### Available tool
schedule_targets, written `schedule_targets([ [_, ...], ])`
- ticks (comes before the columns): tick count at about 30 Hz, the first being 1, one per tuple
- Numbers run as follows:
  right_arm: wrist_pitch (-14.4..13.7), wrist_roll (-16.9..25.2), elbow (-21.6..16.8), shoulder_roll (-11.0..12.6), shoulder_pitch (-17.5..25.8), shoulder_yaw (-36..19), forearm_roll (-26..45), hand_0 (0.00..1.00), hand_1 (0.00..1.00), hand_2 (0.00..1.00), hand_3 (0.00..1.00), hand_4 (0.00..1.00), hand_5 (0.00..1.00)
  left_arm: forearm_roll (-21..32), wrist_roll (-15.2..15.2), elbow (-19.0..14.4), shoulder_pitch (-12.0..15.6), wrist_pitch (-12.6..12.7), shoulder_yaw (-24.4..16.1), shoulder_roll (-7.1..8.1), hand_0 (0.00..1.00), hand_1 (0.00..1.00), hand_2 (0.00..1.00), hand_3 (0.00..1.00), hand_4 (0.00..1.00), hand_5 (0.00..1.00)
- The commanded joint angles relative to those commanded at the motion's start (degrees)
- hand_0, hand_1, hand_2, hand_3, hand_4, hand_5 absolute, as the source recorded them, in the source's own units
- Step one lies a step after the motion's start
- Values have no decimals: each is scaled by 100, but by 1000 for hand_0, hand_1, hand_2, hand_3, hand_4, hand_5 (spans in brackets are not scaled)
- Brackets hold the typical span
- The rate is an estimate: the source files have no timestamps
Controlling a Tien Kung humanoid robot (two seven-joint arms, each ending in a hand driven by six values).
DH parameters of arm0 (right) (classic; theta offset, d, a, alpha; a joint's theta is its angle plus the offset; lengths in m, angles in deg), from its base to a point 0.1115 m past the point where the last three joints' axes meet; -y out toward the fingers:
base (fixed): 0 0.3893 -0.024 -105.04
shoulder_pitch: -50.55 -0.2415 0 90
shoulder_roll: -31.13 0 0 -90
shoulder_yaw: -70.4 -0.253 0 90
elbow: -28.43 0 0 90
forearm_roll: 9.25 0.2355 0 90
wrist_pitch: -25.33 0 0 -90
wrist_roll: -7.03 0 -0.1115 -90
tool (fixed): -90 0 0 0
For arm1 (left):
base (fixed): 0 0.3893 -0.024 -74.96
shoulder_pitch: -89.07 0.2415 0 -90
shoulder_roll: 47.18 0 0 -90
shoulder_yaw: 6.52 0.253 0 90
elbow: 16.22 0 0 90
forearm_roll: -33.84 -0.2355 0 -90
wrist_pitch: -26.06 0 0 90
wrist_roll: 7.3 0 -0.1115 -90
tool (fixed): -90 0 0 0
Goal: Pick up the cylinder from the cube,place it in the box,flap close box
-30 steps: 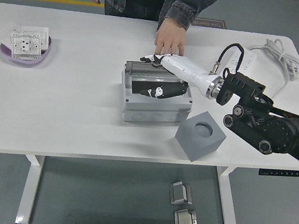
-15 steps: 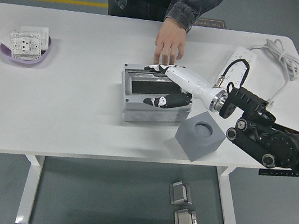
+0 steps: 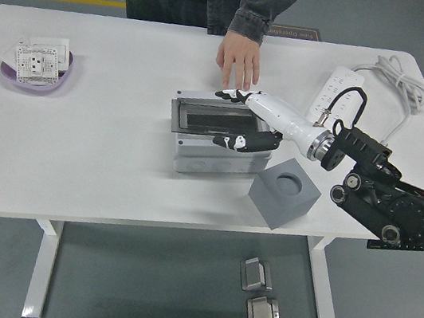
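Observation:
The grey box [image 3: 214, 153] stands mid-table, and its dark-windowed flap [image 3: 207, 116] lies low over the top. My right hand [image 3: 238, 119], white with black fingers, hovers over the box's right end. Its fingers [image 3: 230, 95] and thumb are spread and hold nothing. To the right of the box sits the grey cube [image 3: 284, 195], whose round socket [image 3: 289, 183] is empty. The cylinder does not show anywhere. A person's hand [image 3: 239, 54] rests on the table just behind the box.
A purple bowl [image 3: 15, 78] with white socket plates sits at the far left. A white power strip [image 3: 332, 89] and its coiled cable [image 3: 395, 75] lie at the back right. My black forearm [image 3: 398, 209] hangs over the table's right front edge.
My right hand has drawn back slightly to the right. The flap now lies lower over the box. The person's hand shifted slightly.

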Motion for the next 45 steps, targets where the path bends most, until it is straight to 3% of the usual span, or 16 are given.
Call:
schedule_targets([
  [8,52,-170,-802,701,942,-1461,-701,930,841,885,944,880,622,-212,239,117,186,-45,-200,-25,635,632,543,579,582,225],
  [14,-52,41,-1617,1090,1859,-2828,-353,928,828,878,943,880,626,-226,245,140,242,-69,-202,-57,636,630,543,579,582,226],
  [19,8,433,-2030,1117,2618,-3847,430,925,814,862,930,881,632,-745,342,143,268,-75,-712,-73,636,631,544,581,583,223],
  [26,410,733,-1977,946,3560,-4910,1936,896,792,842,907,877,634,-1161,384,144,256,-85,-1073,-65,636,632,545,581,582,224],
  [30,567,765,-1925,950,3826,-5230,2745,877,791,839,892,882,636,-1172,365,144,211,-91,-1058,-52,639,632,546,584,585,227],
  [34,951,807,-1882,988,3899,-5192,3586,877,791,839,892,882,636,-1074,336,144,168,-98,-935,-33,639,632,546,584,585,227],
  [41,1293,772,-2199,1032,3982,-5303,4939,866,793,843,865,873,626,-272,164,139,144,-115,-137,-33,640,632,547,584,595,241],
  [45,1483,645,-2332,1060,4041,-5360,5479,866,793,843,865,873,626,-48,150,138,164,-124,73,-59,640,632,547,584,595,241],
])
